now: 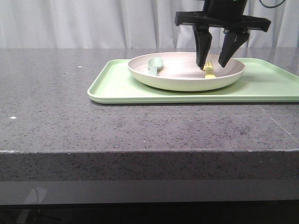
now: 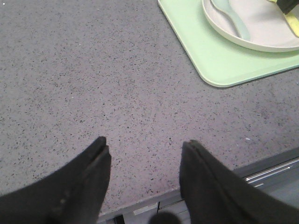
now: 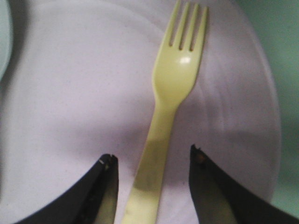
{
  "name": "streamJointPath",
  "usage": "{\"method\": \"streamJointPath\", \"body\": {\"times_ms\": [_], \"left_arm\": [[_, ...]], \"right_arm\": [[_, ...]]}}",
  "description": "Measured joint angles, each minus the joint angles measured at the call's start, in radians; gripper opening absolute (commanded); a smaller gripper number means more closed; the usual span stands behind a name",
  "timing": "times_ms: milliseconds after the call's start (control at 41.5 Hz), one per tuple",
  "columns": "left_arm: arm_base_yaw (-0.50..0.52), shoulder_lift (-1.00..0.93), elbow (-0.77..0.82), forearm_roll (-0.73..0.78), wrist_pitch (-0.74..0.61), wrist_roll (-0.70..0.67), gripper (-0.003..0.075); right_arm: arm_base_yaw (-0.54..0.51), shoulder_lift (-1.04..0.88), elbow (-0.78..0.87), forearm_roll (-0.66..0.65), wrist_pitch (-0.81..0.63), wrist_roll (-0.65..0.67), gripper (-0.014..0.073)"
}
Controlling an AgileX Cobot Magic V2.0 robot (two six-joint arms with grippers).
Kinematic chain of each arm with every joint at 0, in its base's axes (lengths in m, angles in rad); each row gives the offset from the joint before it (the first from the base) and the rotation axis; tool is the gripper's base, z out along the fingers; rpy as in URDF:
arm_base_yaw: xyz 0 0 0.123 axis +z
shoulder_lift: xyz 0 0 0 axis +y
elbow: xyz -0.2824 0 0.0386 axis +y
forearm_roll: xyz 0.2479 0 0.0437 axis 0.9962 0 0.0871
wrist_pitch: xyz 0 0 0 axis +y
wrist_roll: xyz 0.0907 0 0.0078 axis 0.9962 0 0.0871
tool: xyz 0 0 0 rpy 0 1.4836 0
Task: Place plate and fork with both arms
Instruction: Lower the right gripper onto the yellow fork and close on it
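Plate (image 1: 184, 80): a cream, shallow round dish resting on the light-green tray (image 1: 117, 88), toward the tray's left half in the front view; its rim sits inside the tray's edge.
Fork (image 3: 170, 107): pale yellow, lying flat inside the plate, at about 3 o'clock from the plate's centre in the front view. In the right wrist view its tines point away from the gripper and its handle runs back between the two fingers.
Spoon (image 1: 154, 65): grey-green, also in the plate, at about 9 o'clock from the plate's centre, well apart from the fork.
Right gripper (image 1: 215, 63): directly above the fork, fingers pointing down into the plate. The jaws stand wide apart, one finger on each side of the handle, with a gap visible on both sides; nothing is held.
Left gripper (image 2: 145, 161): well above the bare grey speckled table (image 1: 70, 126) near its front edge, fingers spread wide and holding nothing. The tray's corner lies at about 1 o'clock from it in the left wrist view.
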Motion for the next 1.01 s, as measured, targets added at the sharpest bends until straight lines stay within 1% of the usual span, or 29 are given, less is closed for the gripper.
{"method": "streamJointPath", "body": {"times_ms": [554, 867, 915, 1011], "left_arm": [[0.0, 0.0, 0.0, -0.001, 0.0, 0.0, 0.0347], [0.0, 0.0, 0.0, -0.001, 0.0, 0.0, 0.0347], [0.0, 0.0, 0.0, -0.001, 0.0, 0.0, 0.0347], [0.0, 0.0, 0.0, -0.001, 0.0, 0.0, 0.0347]], "right_arm": [[-0.02, 0.01, 0.0, 0.0, -0.086, 0.017, 0.0386], [-0.02, 0.041, 0.0, 0.012, -0.071, 0.018, 0.0385], [-0.02, 0.043, -0.002, 0.012, -0.07, 0.018, 0.0378], [-0.02, 0.045, -0.004, 0.016, -0.067, 0.021, 0.0317]]}}
